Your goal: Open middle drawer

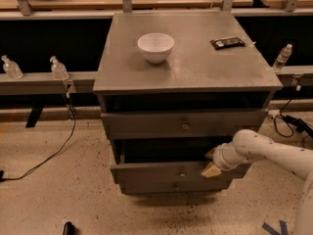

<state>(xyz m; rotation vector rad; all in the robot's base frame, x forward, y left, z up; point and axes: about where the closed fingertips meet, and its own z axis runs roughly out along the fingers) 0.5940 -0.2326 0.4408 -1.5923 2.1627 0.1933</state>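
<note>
1. Grey cabinet stood mid-frame with 3 drawers stacked in its front.
2. Middle drawer sat toward 6 o'clock from the cabinet top. Its front stood out past the bottom drawer, with a dark gap above it.
3. Gripper was at the middle drawer's 3 o'clock end, against its upper edge. The white arm reached in from 4 o'clock. Open or closed: part open.
4. On top were 1 white bowl at 10 o'clock and 1 flat black item at 2 o'clock.
</note>
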